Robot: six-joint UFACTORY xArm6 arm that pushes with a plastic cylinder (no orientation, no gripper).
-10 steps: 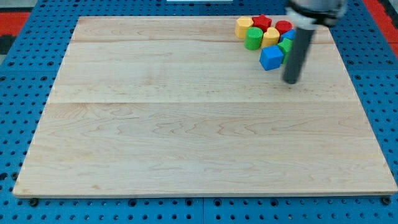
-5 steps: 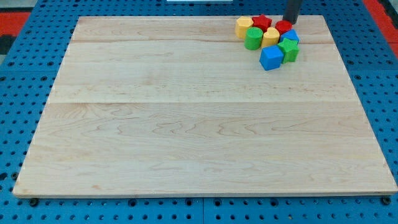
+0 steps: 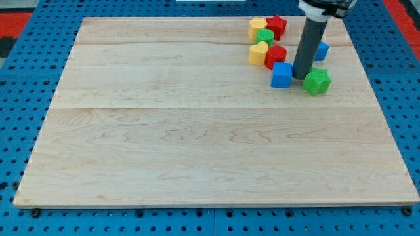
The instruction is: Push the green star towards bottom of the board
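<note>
Sitting near the counter's [image 3: 197,144] upper right corner, your green star [image 3: 317,81] lies a little below the other blocks. My tip [image 3: 300,77] rests just to its left, squeezed between it and the blue cube [image 3: 281,75]; the rod has no fingers, so nothing is gripped. Up and to the left of the cube you can see a red cylinder [image 3: 276,56] touching a yellow block [image 3: 258,53]. Above those cluster a green cylinder [image 3: 265,36], another yellow block [image 3: 257,27] and a red star [image 3: 277,26]. A second blue block [image 3: 321,50] peeks out on the rod's right side, partly hidden.
</note>
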